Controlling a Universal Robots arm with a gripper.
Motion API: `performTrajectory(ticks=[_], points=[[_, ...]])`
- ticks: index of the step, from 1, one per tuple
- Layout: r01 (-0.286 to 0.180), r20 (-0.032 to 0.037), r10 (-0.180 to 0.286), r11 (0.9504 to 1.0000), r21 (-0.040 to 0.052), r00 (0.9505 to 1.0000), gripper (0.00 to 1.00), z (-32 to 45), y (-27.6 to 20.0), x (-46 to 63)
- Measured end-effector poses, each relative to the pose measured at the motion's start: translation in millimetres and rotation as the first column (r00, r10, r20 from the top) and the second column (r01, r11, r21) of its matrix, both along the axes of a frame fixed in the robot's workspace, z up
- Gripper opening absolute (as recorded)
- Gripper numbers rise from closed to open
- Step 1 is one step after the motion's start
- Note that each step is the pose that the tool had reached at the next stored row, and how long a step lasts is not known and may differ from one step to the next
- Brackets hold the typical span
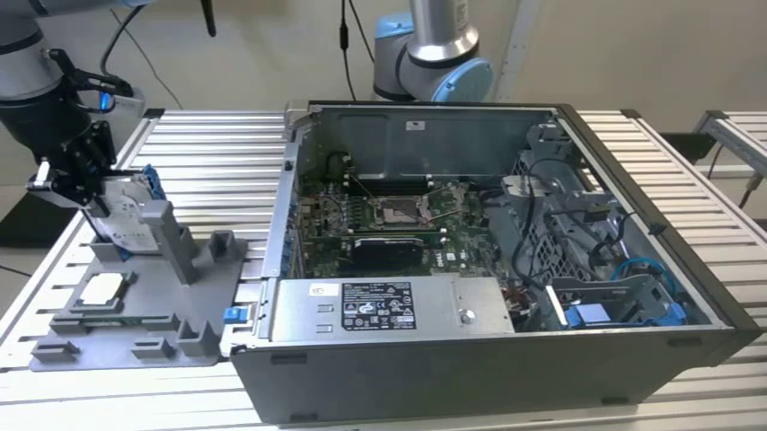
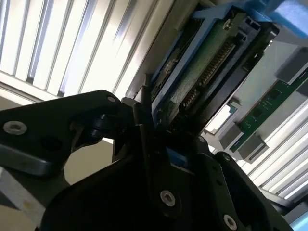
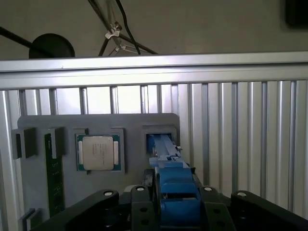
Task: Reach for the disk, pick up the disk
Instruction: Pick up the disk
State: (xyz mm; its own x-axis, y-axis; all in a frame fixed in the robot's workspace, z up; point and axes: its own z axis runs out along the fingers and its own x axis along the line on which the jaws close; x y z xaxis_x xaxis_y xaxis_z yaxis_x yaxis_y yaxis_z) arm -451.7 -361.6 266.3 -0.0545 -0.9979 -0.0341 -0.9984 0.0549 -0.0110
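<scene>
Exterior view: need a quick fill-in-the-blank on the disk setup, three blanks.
1. The disk stands ___ on edge in the grey tray, with the gripper at it.
2. The disk's plastic frame is ___.
3. The open case sits on the exterior view's ___ of the tray.

Missing words: upright; blue; right.

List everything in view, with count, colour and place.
disk: one, silver, blue-framed, upright in the tray.
processor chip: one, silver, flat in the tray.
tray: one, grey, exterior view's left of table.
computer case: one, grey, open, mid-table.
power-supply box: one, silver, inside the case.
table: one, silver, slatted, under everything.
arm base: one, grey-blue, behind the case.
end effector: one, black, shut on the disk.
</scene>
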Motion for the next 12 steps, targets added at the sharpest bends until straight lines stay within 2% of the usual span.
performTrajectory(ticks=[12], points=[[0.0,0.0,0.0,1.0,-0.0001,1.0,0.0,-0.2,0.1,0.0]])
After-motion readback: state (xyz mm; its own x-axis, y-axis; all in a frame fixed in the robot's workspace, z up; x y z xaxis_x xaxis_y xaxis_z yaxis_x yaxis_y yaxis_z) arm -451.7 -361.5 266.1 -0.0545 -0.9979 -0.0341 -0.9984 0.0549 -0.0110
